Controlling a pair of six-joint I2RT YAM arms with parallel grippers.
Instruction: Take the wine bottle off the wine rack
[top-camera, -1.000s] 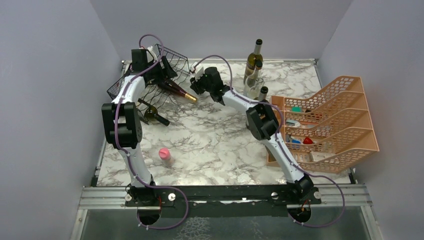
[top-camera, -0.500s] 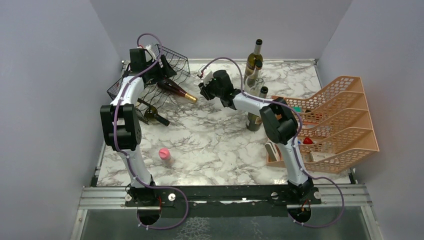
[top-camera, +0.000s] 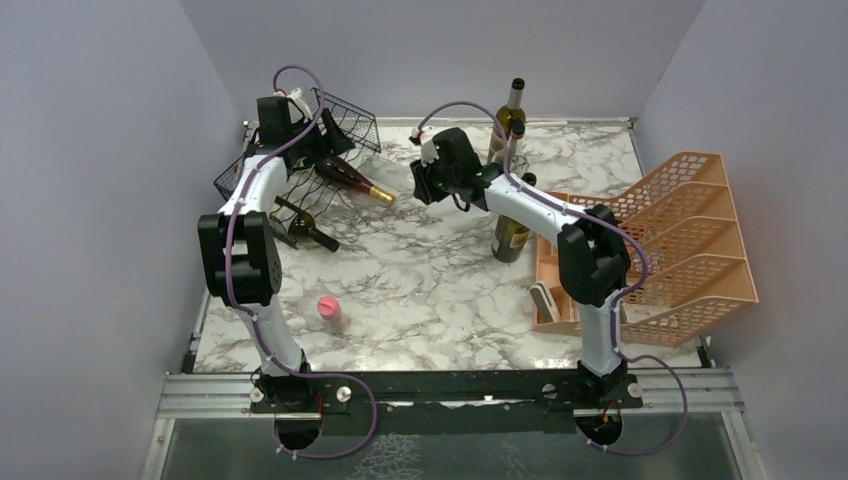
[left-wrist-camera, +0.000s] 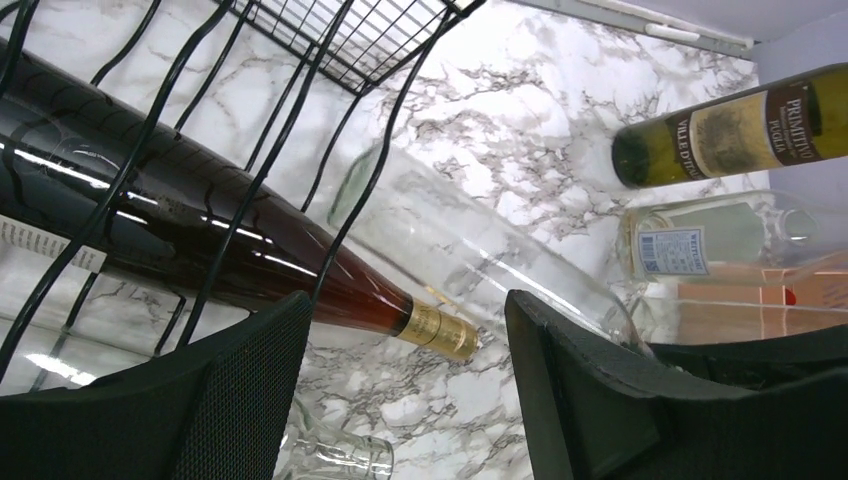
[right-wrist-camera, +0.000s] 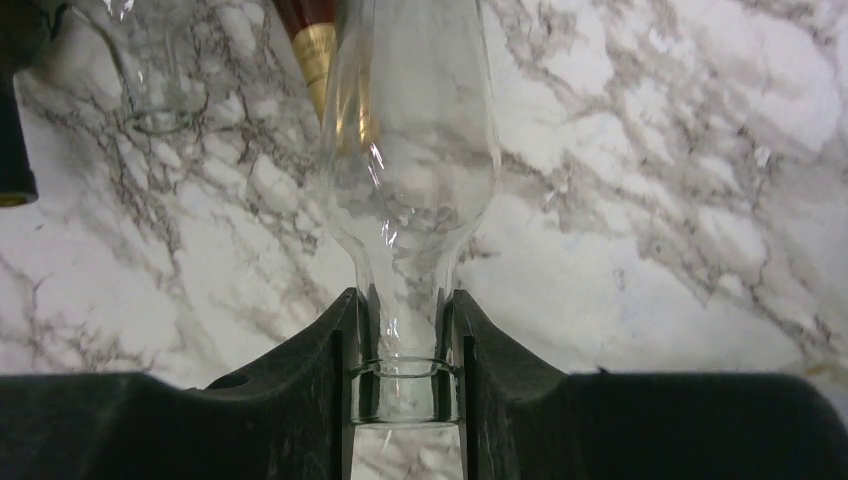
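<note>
1. The clear wine bottle is my target. It lies nearly level, neck towards my right arm, above the marble worktop. In the left wrist view its base sits at the open front of the wine rack, with one wire crossing in front of it. I cannot tell whether it is fully free of its cell.
2. The right tool is pinching the bottle's neck just below the lip, with a pad on either side of the glass.
3. Over the last second the right arm has drawn back from the rack towards its own side, taking the neck with it. I read that as the bottle sliding out, so the extraction looks well under way rather than finished.
4. The left tool has not moved. It sits at the top of the rack, spread, with nothing between its pads that I can see.
5. A dark red bottle with a gold cap is in the rack just beside the clear one. A green bottle lies in a lower cell.
6. The arm's retreat has uncovered a standing bottle close to its path, near the peach organizer. I judge that to be the main collision risk if I keep pulling.
</note>
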